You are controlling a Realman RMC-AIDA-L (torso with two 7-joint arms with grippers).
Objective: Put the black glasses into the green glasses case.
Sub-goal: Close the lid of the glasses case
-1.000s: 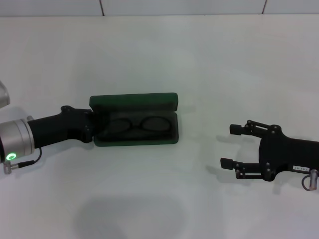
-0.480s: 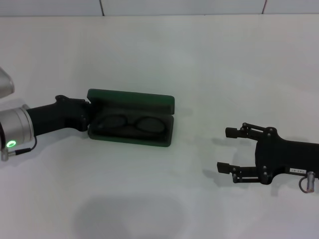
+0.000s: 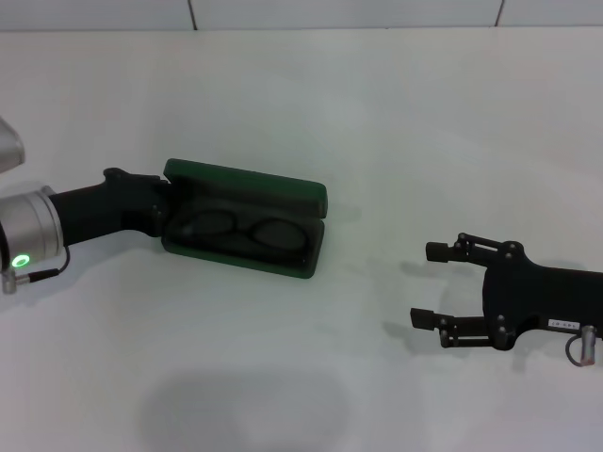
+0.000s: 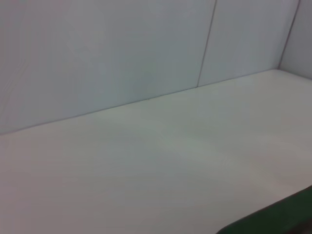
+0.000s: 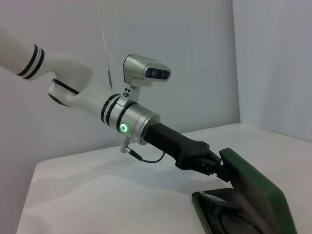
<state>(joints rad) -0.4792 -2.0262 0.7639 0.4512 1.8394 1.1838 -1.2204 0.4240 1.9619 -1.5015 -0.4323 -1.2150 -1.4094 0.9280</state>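
Observation:
The green glasses case [image 3: 247, 183] lies open left of the table's middle, lid raised on its far side. The black glasses [image 3: 247, 231] lie folded in its dark lining. My left gripper [image 3: 167, 213] is at the case's left end, shut with nothing in it and touching the case. The right wrist view shows that gripper's closed tips against the end of the tilted lid [image 5: 256, 187]. In the left wrist view only a green edge of the case [image 4: 275, 222] shows at a corner. My right gripper [image 3: 427, 283] hovers open over bare table well to the right of the case, holding nothing.
The white table [image 3: 377, 122] stretches all round and meets a pale wall [image 3: 339, 11] at the back. My left arm's silver wrist with its green light [image 3: 21, 261] lies low over the table's left edge.
My left gripper has drawn the case leftward and turned it, so its right end now sits nearer me. My right gripper shifted slightly left and nearer, then stayed still.

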